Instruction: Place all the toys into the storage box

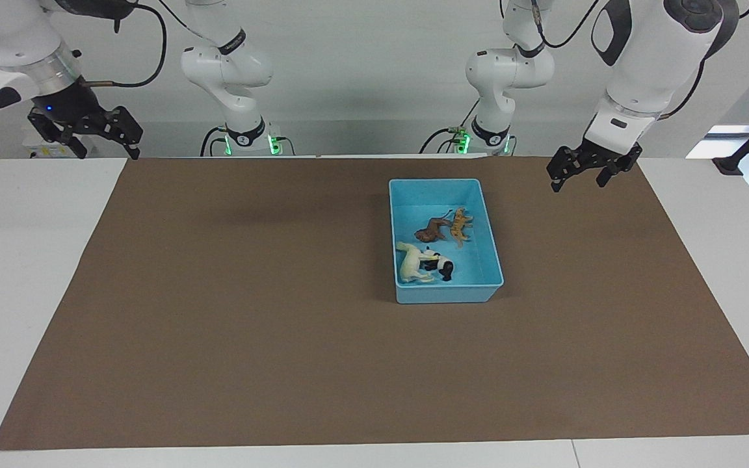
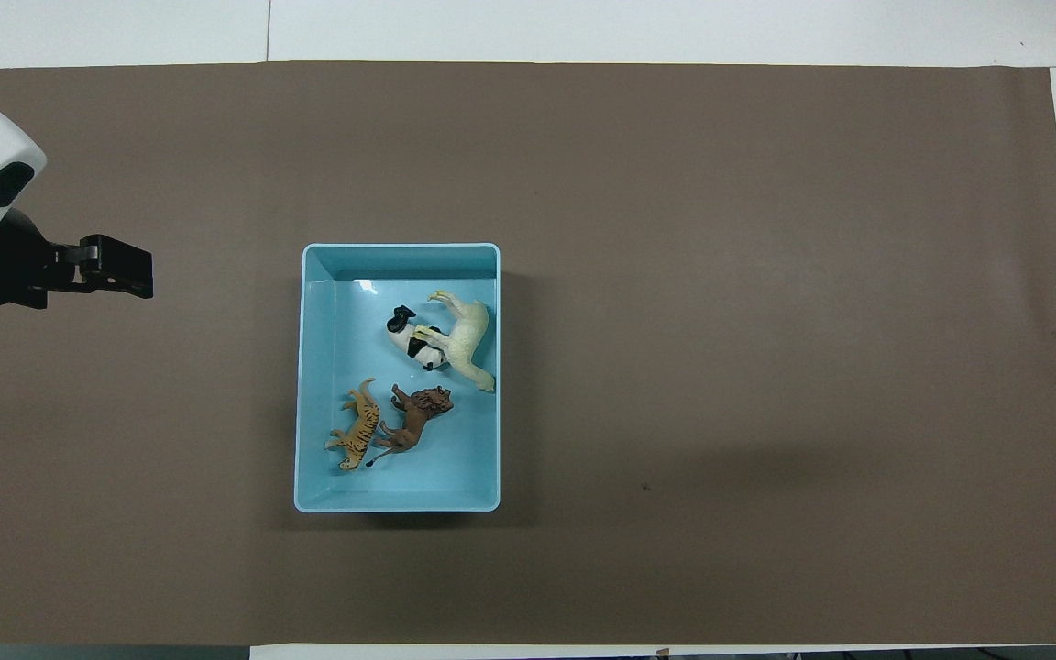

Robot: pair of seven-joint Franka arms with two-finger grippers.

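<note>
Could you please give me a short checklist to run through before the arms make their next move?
1. All four toys in the light blue plastic storage box: ok. Orange striped tiger figurine, dark brown shaggy animal figurine, cream-white polar bear figurine and black-and-white panda figurine lie inside.
2. No toy left on the brown mat: ok.
3. Left gripper open and empty, over the mat, away from the box: ok.
4. Right gripper open and empty, at the right arm's end: ok.
5. Box upright, flat on the mat: ok.

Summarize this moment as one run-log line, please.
toys: tiger, brown animal, polar bear, panda all in storage box | left gripper: open, empty, over mat | right gripper: open, empty, at table edge
</note>
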